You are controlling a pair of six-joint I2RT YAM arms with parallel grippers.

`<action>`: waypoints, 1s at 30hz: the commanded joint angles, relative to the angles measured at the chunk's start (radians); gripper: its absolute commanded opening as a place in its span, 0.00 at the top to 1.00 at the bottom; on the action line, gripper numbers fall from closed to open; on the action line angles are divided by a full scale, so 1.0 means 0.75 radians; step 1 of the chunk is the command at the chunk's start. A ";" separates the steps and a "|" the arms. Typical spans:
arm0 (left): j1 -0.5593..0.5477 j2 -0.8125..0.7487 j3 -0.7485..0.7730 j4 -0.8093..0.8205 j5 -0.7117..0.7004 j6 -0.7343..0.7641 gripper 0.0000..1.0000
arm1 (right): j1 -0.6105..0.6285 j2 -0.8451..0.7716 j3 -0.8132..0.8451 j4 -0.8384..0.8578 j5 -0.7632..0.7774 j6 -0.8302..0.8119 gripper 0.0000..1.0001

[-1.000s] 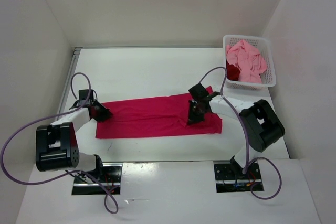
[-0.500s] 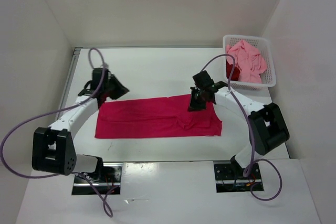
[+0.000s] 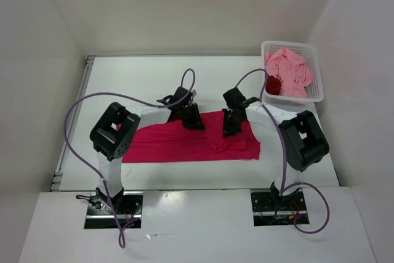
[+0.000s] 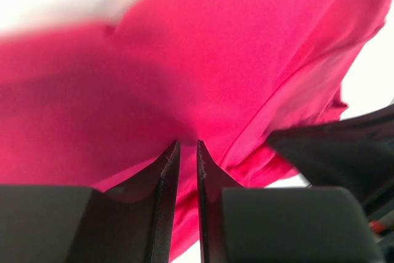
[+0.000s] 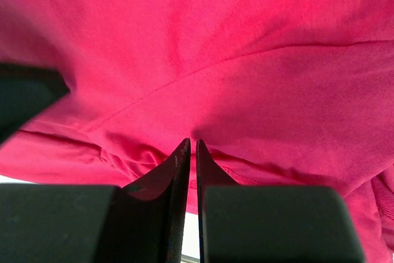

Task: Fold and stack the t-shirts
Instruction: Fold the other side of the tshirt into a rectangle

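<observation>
The magenta t-shirt (image 3: 184, 146) lies spread on the counter (image 3: 154, 78), left of the basket (image 3: 315, 95). The left hand (image 3: 196, 122) and right hand (image 3: 228, 129) are both closed on nothing. It's limp, light cloth (it sags), best held by hems or corners.

**Bright, flat light overhead; wrist views soft up close**

From above I get even, bright light. The white tabletop (image 3: 154, 84) nearly washes out, and shadows are faint and soft. On my left wrist camera the bright magenta-red cloth t-shirt (image 4: 246, 60) blurs along its upper left edge against blown-out white. The right wrist picture is sharper, with readable seams and heavily saturated colour.
</observation>
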 commanded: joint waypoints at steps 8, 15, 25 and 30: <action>0.048 0.053 -0.008 0.104 -0.011 -0.005 0.77 | 0.002 0.071 0.007 -0.073 -0.035 -0.129 0.88; 0.142 0.082 -0.033 0.104 -0.028 0.034 0.77 | 0.016 -0.050 -0.005 -0.204 -0.180 -0.129 0.88; 0.185 0.106 -0.006 0.104 -0.040 0.059 0.77 | 0.123 -0.178 -0.073 -0.400 -0.416 -0.156 0.88; 0.197 0.084 0.018 0.092 -0.014 0.059 0.77 | 0.111 -0.223 0.033 -0.486 -0.265 -0.185 0.84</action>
